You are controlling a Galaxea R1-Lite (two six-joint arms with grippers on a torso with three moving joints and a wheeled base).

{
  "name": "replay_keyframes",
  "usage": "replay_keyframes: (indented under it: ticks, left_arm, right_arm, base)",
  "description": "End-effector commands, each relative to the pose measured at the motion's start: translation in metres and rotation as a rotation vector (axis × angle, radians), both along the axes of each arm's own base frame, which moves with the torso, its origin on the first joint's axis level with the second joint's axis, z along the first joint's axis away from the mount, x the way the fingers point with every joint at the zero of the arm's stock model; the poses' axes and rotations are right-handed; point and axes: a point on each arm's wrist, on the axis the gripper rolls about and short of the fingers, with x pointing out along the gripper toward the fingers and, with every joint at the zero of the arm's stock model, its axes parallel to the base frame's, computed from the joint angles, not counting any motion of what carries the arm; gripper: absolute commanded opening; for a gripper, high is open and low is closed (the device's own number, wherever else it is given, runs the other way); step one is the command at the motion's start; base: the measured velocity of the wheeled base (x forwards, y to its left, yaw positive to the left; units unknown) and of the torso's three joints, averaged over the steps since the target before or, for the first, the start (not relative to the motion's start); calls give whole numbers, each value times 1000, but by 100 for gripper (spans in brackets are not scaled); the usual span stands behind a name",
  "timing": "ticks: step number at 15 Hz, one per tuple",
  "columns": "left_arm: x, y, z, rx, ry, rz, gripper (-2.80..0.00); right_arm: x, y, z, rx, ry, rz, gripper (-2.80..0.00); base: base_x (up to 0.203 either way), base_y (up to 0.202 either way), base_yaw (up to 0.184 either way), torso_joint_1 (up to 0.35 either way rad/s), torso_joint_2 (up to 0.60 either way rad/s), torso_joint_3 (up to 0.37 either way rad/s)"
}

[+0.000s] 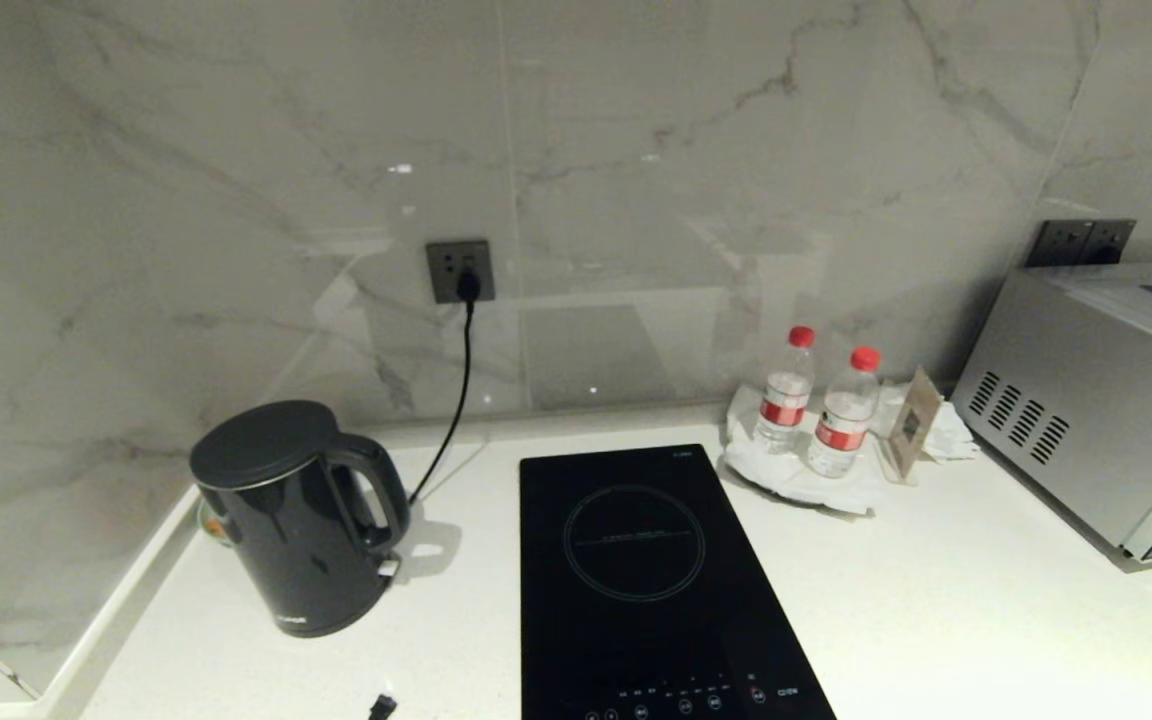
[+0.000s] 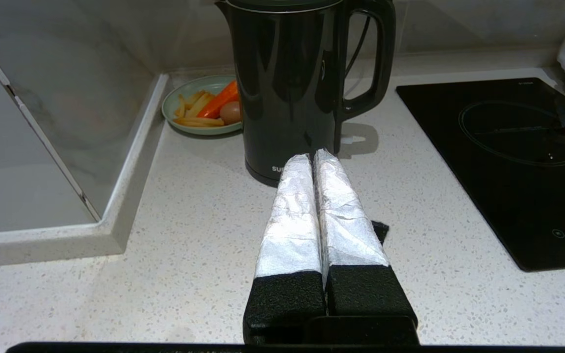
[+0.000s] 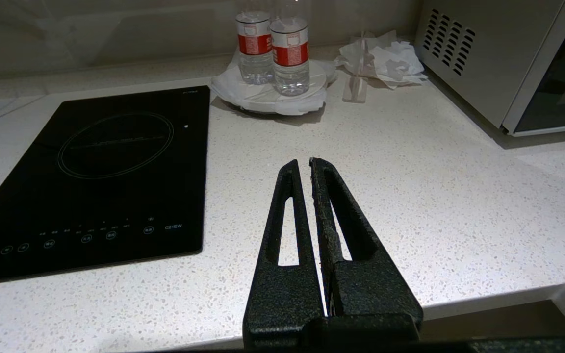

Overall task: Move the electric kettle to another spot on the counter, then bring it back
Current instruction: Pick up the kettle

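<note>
The tall black cylindrical electric kettle (image 2: 290,88) stands on the white speckled stone worktop (image 2: 204,235), unheld; left claw (image 2: 312,159) and right claw (image 3: 302,164) are both pressed together.

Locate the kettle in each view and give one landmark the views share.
Head view: kettle on the counter, lower left, handle toward the cooktop.
Left wrist view: top centre, beyond the shut left gripper.
Right wrist view: not in it.
Shared landmark: the cooktop.

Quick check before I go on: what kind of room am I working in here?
Most likely a small kitchen or kitchenette: a white speckled counter with a built-in cooktop, an electric kettle by a wall socket, and a microwave-like oven.
</note>
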Motion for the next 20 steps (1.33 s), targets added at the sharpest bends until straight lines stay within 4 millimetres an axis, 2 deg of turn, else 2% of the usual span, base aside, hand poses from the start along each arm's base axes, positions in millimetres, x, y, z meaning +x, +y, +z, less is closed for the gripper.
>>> replay_keyframes:
  ticks: [1,12,20]
  left_arm:
    - [0,0,-1,-1,4,0,-280]
    - [-1,0,-2,-4,41,5,-280]
    - [-1,0,-2,-6,43,5,-280]
  right_arm:
    - [0,0,0,0,0,0,-280]
    - [0,0,0,-2,0,0,-280]
    - [0,0,0,-2,0,0,-280]
  base:
    - [0,0,0,0,0,0]
    - [0,0,0,0,0,-7]
    - [0,0,0,3,1,-179]
